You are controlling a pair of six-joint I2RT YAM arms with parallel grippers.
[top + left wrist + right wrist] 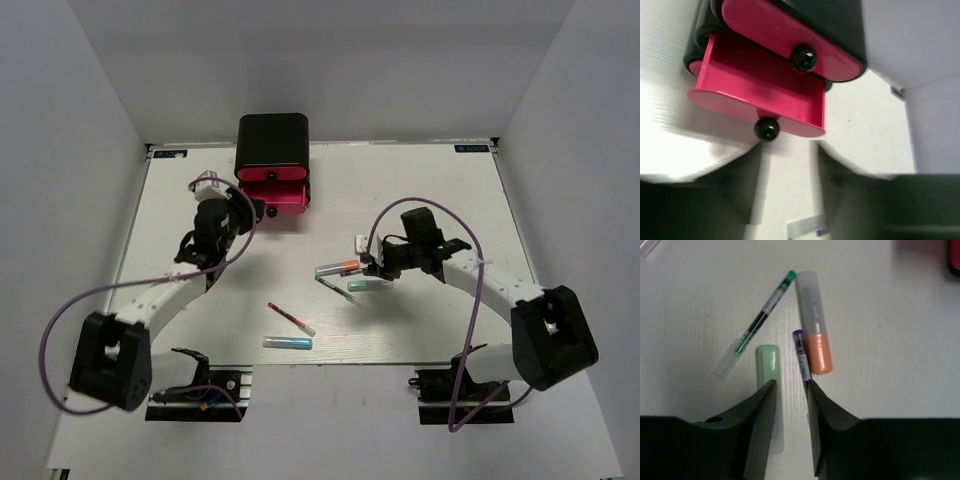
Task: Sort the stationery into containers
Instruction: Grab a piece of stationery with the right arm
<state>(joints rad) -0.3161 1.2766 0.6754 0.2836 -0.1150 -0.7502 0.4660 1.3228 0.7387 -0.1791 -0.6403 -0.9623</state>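
by r gripper [790, 386]: 2 markers [813, 325], 2 thin pens [761, 320].

Pink drawer [275, 195] pulled open; pens [291, 318] scattered in front.

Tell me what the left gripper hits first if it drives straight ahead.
The left gripper would likely meet the black knob of the pulled-out pink drawer first, just ahead and slightly left of centre; depth is unclear.

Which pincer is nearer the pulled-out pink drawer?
Left. The left pincer sits just short of the open drawer, facing its knob. The right pincer is beside the orange-tipped marker, well away from the drawer.
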